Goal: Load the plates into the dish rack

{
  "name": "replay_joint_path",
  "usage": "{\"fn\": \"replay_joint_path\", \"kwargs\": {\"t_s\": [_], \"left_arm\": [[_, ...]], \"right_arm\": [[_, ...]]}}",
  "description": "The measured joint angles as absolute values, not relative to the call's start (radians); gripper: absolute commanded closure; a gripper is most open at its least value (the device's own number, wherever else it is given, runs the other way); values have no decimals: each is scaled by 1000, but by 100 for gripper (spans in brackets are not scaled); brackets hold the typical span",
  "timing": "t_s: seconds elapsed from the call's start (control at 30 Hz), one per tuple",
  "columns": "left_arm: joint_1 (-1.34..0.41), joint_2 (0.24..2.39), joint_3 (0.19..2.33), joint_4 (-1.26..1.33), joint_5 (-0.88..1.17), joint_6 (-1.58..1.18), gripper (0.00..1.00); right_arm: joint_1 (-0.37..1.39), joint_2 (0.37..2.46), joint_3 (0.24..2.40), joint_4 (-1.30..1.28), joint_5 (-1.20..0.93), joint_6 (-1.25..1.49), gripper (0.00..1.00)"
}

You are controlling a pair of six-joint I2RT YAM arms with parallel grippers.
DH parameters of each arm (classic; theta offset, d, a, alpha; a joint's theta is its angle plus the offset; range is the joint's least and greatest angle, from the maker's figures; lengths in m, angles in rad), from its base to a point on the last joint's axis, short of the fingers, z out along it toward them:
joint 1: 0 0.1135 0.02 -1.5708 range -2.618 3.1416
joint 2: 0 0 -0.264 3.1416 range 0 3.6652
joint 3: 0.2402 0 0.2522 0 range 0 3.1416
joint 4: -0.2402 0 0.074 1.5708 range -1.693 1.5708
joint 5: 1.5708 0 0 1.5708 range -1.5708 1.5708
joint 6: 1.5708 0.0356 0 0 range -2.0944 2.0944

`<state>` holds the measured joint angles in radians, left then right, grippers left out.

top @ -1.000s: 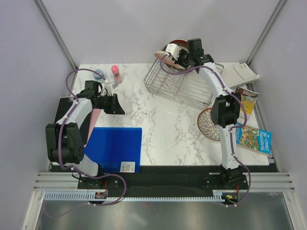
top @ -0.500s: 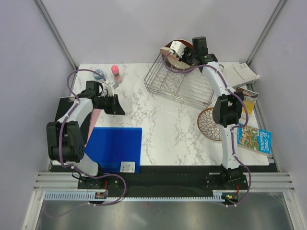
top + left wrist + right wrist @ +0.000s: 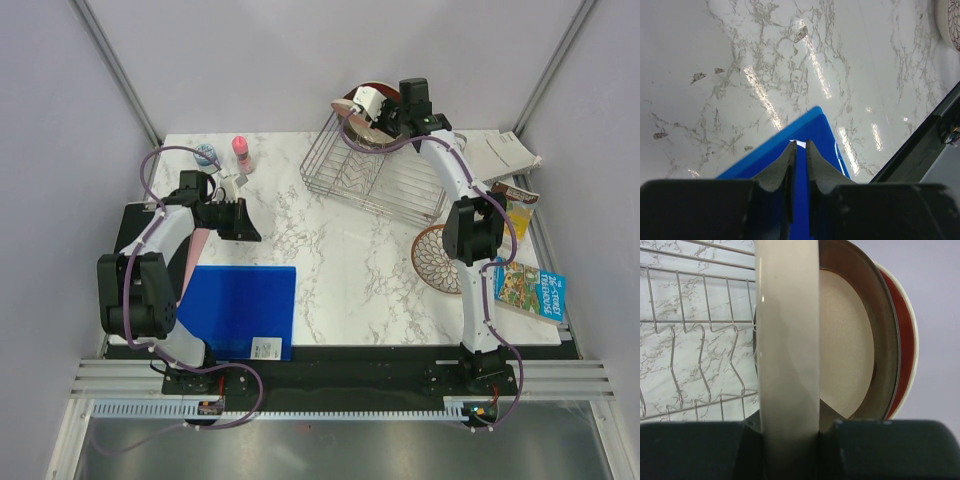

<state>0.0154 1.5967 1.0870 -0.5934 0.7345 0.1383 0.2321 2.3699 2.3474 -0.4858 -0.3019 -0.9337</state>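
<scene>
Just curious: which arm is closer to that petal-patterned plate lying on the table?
Right. The right arm passes directly over the petal-patterned plate; the left arm is far across the table.

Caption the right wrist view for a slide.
Jaws clamp a cream plate edge-on beside two racked plates over the dish rack.

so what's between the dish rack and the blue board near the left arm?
Nothing: in the top view the stretch from the dish rack to the blue board is bare marble table. The petal-pattern plate lies off to the right.
</scene>
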Motion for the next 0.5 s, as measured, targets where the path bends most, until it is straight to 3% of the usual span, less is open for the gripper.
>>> {"fn": "replay_joint_path", "kwargs": {"t_s": [0.5], "left_arm": [[15, 1597, 1068, -573, 734, 131, 81]], "right_arm": [[239, 2281, 2215, -475, -303, -931, 100]]}}
